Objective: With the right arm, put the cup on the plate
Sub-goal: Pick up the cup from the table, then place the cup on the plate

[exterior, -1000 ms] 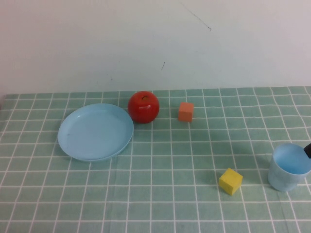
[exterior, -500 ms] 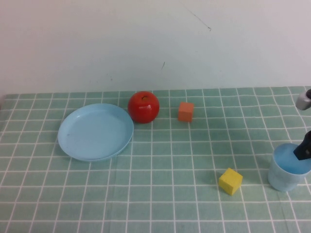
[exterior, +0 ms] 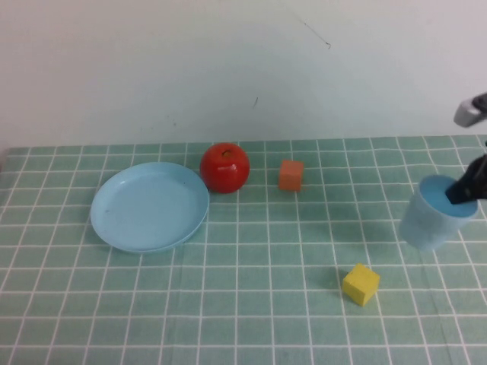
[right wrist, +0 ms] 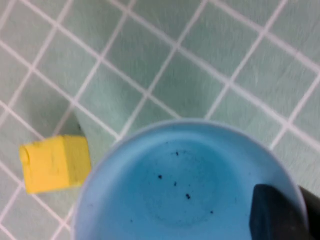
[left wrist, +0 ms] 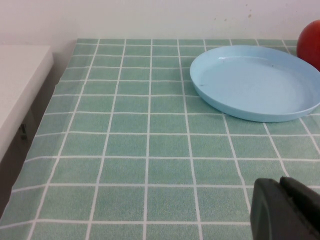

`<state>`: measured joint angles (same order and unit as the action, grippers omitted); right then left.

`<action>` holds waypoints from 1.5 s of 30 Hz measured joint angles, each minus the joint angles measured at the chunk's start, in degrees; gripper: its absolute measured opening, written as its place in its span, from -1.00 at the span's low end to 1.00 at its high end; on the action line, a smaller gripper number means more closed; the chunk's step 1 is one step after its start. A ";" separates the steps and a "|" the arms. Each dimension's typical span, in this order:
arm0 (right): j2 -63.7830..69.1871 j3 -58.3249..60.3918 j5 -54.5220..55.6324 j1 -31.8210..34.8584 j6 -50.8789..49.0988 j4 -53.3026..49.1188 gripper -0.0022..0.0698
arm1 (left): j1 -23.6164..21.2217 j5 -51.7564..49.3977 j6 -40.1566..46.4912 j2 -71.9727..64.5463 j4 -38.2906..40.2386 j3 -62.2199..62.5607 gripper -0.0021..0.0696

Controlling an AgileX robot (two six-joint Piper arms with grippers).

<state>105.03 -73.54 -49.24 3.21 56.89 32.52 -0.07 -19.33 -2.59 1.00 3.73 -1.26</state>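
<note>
**Cup gripped at the rim, tilted above the cloth on the right**

The cup (exterior: 431, 222) is off the green checked tablecloth (exterior: 266, 304), tilted, at about 3 o'clock in the high view near the right edge. The right gripper (exterior: 466, 186) grips its rim, one dark finger (right wrist: 275, 214) reaching inside the cup's mouth; the other finger is outside the rim. In the right wrist view the cup's (right wrist: 185, 185) inside is bare but for a few dark specks on the bottom.

At about 7 o'clock from the cup, near it on the cloth, lies the yellow cube (exterior: 361, 284). The orange cube (exterior: 291, 174) sits farther off at roughly 10 o'clock from the cup, and the red apple (exterior: 225, 167) lies just beyond it, toward the left.

The plate (exterior: 150, 206) rests flat on the cloth at 9 o'clock, well apart from the cup, its rim just beside the apple.

The left gripper (left wrist: 292, 212) shows only in the left wrist view, as a dark tip low over the cloth near the plate (left wrist: 257, 82); its fingers are closed.
</note>
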 joint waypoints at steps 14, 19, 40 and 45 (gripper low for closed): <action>16.28 -32.09 1.43 -21.52 -1.20 6.72 -0.88 | 0.00 0.00 0.00 0.00 0.00 0.00 -0.95; 25.51 -45.79 0.35 -26.24 -4.58 6.84 -0.88 | 0.00 0.00 0.00 0.00 0.00 0.00 -0.95; 39.99 -58.55 4.67 -34.46 -6.28 7.47 -0.88 | 0.00 0.00 0.00 0.00 0.00 0.00 -0.95; 40.67 -58.54 5.47 -34.71 -5.83 7.95 -0.88 | 0.00 0.00 0.00 0.00 0.00 0.00 -0.95</action>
<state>145.69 -132.09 -43.77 -31.51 51.06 40.48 -0.07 -19.33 -2.59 1.00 3.73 -1.26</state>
